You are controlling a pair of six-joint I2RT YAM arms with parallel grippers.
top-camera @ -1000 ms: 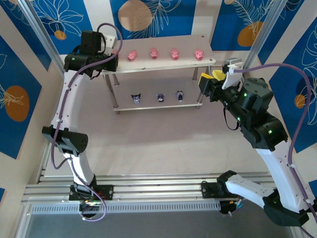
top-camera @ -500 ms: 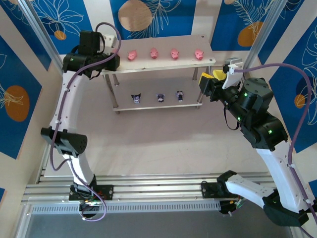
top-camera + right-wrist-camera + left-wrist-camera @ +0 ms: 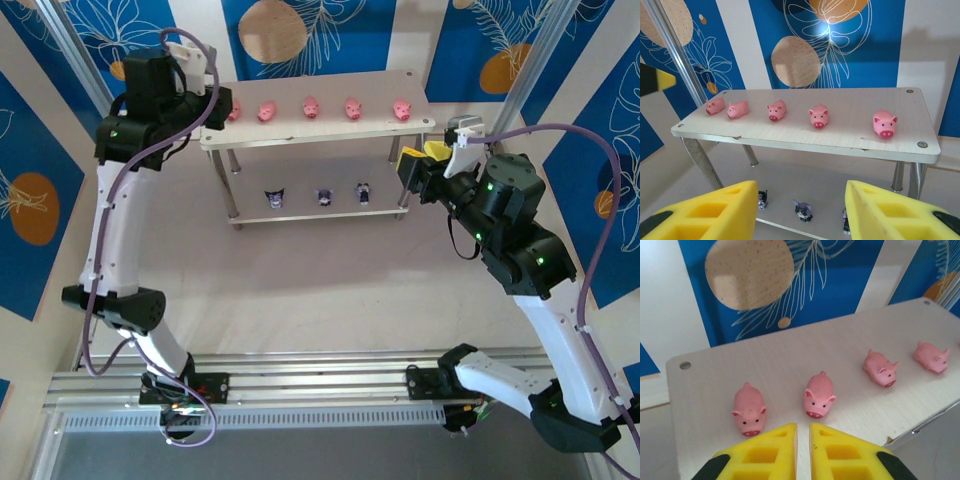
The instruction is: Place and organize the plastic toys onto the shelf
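We saw the left gripper [image 3: 803,432], jaws nearly together and empty, at nine o'clock of the shelf [image 3: 330,128] by five pink pigs [image 3: 819,116], the right gripper [image 3: 799,197], jaws apart, at three.

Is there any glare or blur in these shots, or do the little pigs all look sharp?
Right wrist view: a white glare spot on the wall above the shelf; the pigs are sharp. Left wrist view: even light, pigs crisp with faint shadows. Top view: evenly lit, only soft shadows beneath the shelf.
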